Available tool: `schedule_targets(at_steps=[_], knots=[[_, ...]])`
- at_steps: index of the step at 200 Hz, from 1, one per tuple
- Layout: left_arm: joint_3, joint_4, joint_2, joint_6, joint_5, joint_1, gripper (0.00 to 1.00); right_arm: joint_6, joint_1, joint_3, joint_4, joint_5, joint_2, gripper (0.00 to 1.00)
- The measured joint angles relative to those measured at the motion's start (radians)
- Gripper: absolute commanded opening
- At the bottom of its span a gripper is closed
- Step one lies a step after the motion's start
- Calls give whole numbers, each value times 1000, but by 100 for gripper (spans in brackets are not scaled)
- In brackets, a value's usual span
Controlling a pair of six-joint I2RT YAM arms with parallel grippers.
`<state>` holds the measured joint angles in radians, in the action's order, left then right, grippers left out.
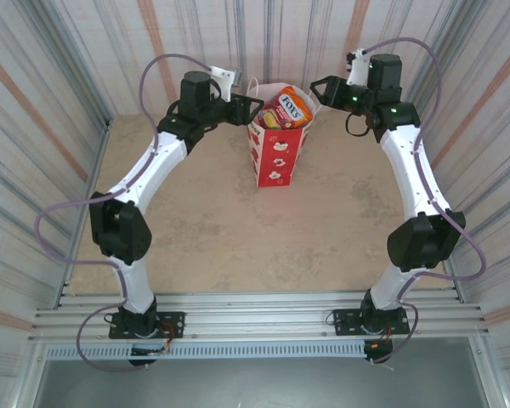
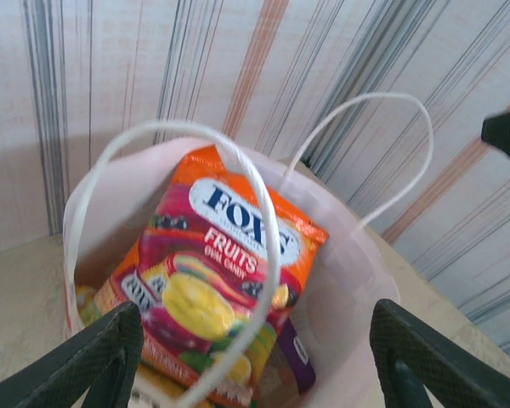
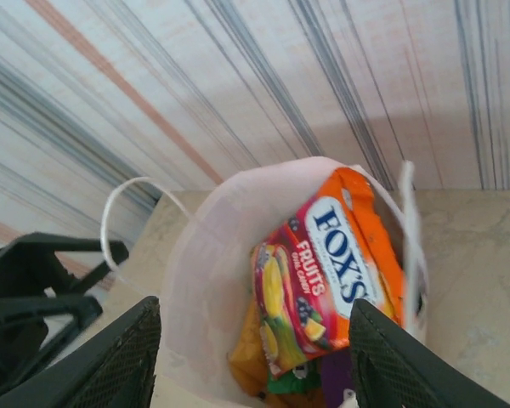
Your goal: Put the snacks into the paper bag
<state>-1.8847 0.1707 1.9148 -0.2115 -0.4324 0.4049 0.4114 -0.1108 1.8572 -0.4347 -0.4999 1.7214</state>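
Paper bag point(image 1: 274, 161) stands upright nr far edge of table point(image 1: 195, 229), abt mid-width, betw. the two arms. FOX'S Fruits packet point(image 1: 287, 109) lies tilted on top inside, reaching the rim. Under it: yellow-orange packet point(image 3: 245, 357), purple packet point(image 3: 333, 378), bit of a green packet point(image 3: 291, 384). White cord handles point(image 2: 263, 229) loop over the opening. Left gripper point(image 1: 255, 109) just beside bag's left rim, fingers wide apart, nothing held. Right gripper point(image 1: 317, 89) just off right rim, fingers apart too, empty.
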Motion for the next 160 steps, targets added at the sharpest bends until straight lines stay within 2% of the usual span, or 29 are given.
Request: schedule_targets(at_steps=[25,54,73,85,94,160], knots=[[-93,5,76,-5,-37,0,65,34,60,-54,22,-51,-6,62],[-158,12,133,-21,-73,0,37,56,111,-83,34,-79,-9,67],[-162,17,137,-30,-88,0,11,58,128,-87,48,-85,-9,69],[-163,14,137,-37,-95,-2,3,61,132,-86,58,-101,-6,69],[-162,11,137,-34,-99,-4,0,63,132,-80,63,-115,0,69],[-162,11,137,-37,-125,-13,0,95,93,61,97,-218,160,66]])
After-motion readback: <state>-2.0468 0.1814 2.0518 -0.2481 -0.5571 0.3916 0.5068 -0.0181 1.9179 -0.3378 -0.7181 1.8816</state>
